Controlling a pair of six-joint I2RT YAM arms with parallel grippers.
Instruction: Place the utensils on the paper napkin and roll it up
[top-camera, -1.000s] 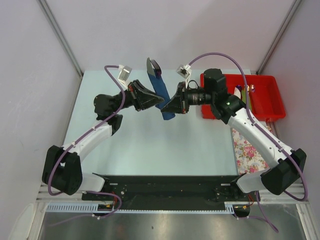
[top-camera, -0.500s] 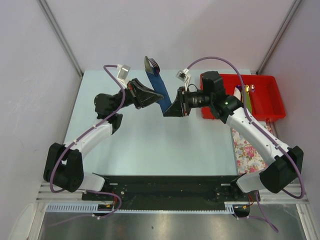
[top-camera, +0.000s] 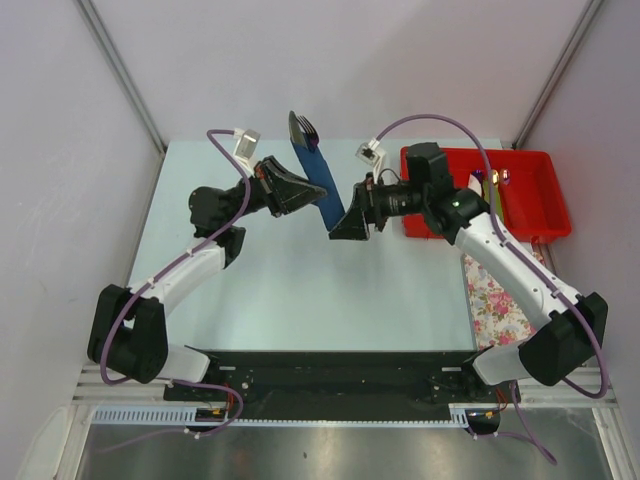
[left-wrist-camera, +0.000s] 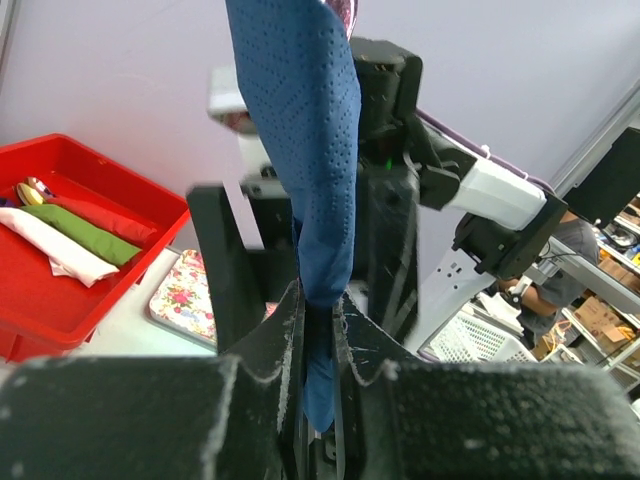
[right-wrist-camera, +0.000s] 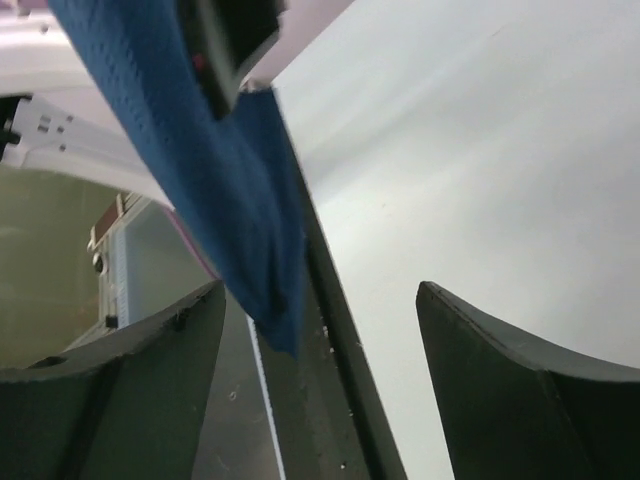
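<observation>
Napkin roll (left-wrist-camera: 300, 130) is pinched tight in your left jaws, held up off the bench (top-camera: 300, 290). Your right jaws stand wide around its near end, gripping nothing. Farther along, utensil tips (top-camera: 304, 127) poke out. Rolling looks done; setting it down likely remains.

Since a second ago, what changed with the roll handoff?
The right gripper opened, letting go of the near end of the napkin roll, and eased back slightly to the right. The left gripper stays clamped on the roll; the utensils still poke out the far end.
</observation>
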